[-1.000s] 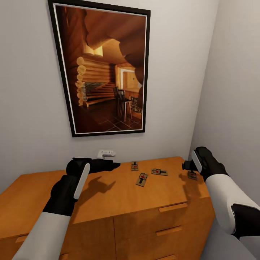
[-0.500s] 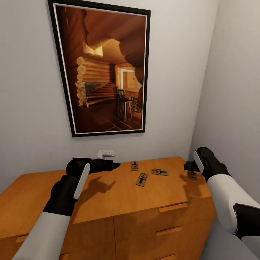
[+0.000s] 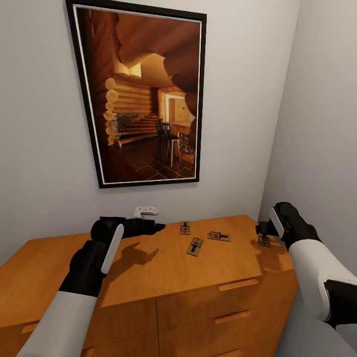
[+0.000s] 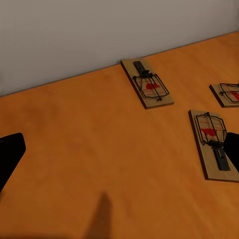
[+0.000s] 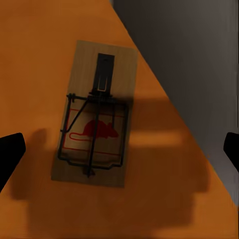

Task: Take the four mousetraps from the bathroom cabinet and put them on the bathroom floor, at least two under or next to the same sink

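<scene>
Four mousetraps (image 3: pixel 194 246) flat on the cabinet (image 3: pixel 163 277) top at centre right of the head view, right pincer (image 3: pixel 263 229) spread wide over the rightmost mousetrap (image 5: pixel 95 134), left pincer (image 3: pixel 157 227) wide, empty, left of them

Four mousetraps (image 3: pixel 194 246) flat on the cabinet (image 3: pixel 148 277) top

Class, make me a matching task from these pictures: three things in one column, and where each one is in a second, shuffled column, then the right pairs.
Things:
1. framed picture
2. right end effector
3. mousetrap at the cabinet's right end

Places:
A. lying flat on the cabinet top near the side wall
B. hanging on the wall above the cabinet
C. above the rightmost mousetrap, open

Pairs: 1-B, 2-C, 3-A
</scene>
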You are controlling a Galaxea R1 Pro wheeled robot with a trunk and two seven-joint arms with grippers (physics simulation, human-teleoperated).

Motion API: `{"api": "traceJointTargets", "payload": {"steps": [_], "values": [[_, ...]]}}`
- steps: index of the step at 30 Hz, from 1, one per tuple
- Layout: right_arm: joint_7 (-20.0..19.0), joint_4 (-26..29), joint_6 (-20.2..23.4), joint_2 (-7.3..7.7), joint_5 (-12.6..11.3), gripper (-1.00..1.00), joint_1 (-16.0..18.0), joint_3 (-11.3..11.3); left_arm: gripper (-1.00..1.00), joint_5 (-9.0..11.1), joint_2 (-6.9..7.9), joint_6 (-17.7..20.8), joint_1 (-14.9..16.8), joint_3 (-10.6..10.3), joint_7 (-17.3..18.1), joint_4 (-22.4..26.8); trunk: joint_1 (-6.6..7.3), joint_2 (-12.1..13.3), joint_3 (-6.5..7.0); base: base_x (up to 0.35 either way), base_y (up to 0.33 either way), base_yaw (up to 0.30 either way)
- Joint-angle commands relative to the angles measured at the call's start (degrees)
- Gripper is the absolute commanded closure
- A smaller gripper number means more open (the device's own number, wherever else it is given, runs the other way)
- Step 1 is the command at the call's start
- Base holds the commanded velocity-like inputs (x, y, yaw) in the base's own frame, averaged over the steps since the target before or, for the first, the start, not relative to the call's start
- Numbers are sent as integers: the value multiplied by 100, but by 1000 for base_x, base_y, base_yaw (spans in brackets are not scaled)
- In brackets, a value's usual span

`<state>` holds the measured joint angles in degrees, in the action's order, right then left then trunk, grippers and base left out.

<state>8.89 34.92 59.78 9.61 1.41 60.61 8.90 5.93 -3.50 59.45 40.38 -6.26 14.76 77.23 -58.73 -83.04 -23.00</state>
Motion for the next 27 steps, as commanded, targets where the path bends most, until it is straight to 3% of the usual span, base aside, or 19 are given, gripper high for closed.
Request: {"api": "traceJointTargets", "payload": {"steps": [1,27], "values": [[-1,4,22,7,4,-100,4,16,-100,48,-1,32,5,2,-26,3,0,-4,-7,0,0,0],[-3,-3,22,71,-275,-100,3,179,-100,49,-1,27,5,2,-34,-40,0,-4,-7,0,0,0]]}}
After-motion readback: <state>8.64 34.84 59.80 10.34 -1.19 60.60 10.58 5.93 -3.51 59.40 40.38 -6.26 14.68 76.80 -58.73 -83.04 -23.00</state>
